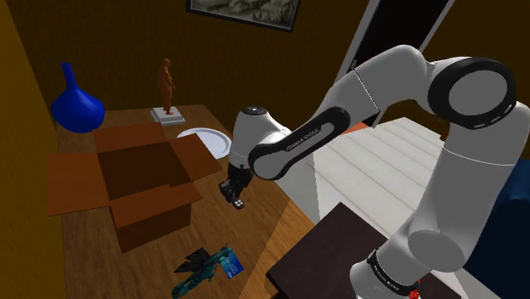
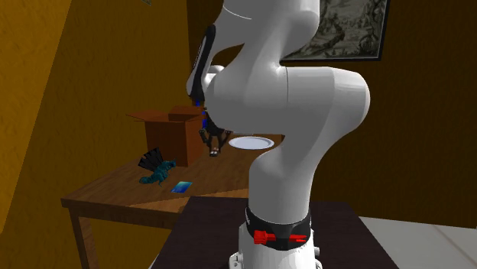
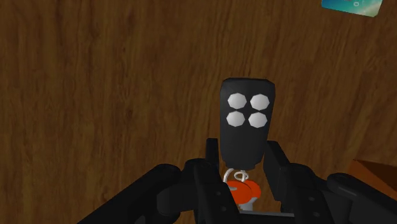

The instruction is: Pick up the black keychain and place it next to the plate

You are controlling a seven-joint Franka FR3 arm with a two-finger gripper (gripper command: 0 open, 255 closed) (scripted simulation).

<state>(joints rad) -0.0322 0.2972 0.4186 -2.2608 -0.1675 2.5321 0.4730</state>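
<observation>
The pincer [image 3: 243,146] is closed on the black keychain [image 3: 245,118], its two fingers pressing the lower end of the fob from either side. The fob has four pale round buttons on its face. A small wire ring and an orange-red piece hang at the end nearest the hand.

In the shoulder view the pincer [image 1: 234,195] hangs over the wooden surface [image 1: 222,231], near the front corner of an open cardboard box [image 1: 144,170]. The keychain sits in the grip, above the wood and close to it; whether it touches the wood is unclear.

The white plate [image 1: 202,138] lies beyond the box flap, toward the back of the surface, apart from the pincer. In the second exterior view the pincer [image 2: 213,145] sits between the box [image 2: 174,130] and the plate [image 2: 251,143].

A blue card [image 1: 233,266] and a teal and black object [image 1: 200,270] lie near the front edge, well apart from the plate. A blue vase [image 1: 76,106] and a brown figurine [image 1: 166,85] stand at the back.
</observation>
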